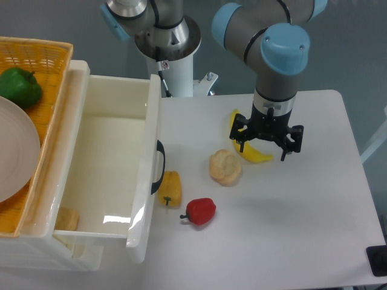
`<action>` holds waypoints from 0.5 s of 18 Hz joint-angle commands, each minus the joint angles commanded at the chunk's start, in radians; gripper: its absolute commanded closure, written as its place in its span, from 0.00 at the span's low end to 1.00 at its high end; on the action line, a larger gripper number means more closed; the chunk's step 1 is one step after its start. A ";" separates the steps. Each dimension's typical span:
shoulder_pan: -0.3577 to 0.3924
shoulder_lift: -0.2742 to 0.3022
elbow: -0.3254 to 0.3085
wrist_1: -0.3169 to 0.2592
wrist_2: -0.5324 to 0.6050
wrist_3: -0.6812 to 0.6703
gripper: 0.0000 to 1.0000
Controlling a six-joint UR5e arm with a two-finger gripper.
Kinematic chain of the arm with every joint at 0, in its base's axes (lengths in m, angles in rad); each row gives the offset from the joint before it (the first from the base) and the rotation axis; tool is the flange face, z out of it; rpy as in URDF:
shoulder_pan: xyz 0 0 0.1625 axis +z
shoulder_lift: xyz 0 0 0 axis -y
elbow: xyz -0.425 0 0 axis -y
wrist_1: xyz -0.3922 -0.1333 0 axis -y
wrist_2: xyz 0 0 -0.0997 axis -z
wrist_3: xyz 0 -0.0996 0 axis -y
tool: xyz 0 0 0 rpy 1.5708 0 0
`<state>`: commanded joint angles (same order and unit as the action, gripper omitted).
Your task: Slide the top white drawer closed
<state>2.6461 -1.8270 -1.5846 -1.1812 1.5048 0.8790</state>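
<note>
The top white drawer is pulled far out of the cabinet towards the right. Its deep tray is bare inside but for a tan piece. Its black curved handle sits on the front panel and faces the table. My gripper points down over the table, well to the right of the drawer and apart from it. Its black fingers are spread and hold nothing. It hovers over a yellow banana.
A yellow pepper lies just right of the handle, with a red pepper and a bread roll beyond. On the cabinet a wicker basket holds a green pepper and a plate. A tan piece shows at the drawer's near-left corner.
</note>
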 joint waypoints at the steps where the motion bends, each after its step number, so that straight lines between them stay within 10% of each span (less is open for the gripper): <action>1: 0.000 0.000 -0.003 0.002 0.000 0.000 0.00; 9: -0.008 -0.005 -0.012 0.000 -0.006 -0.246 0.00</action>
<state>2.6385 -1.8316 -1.5969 -1.1812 1.4987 0.6326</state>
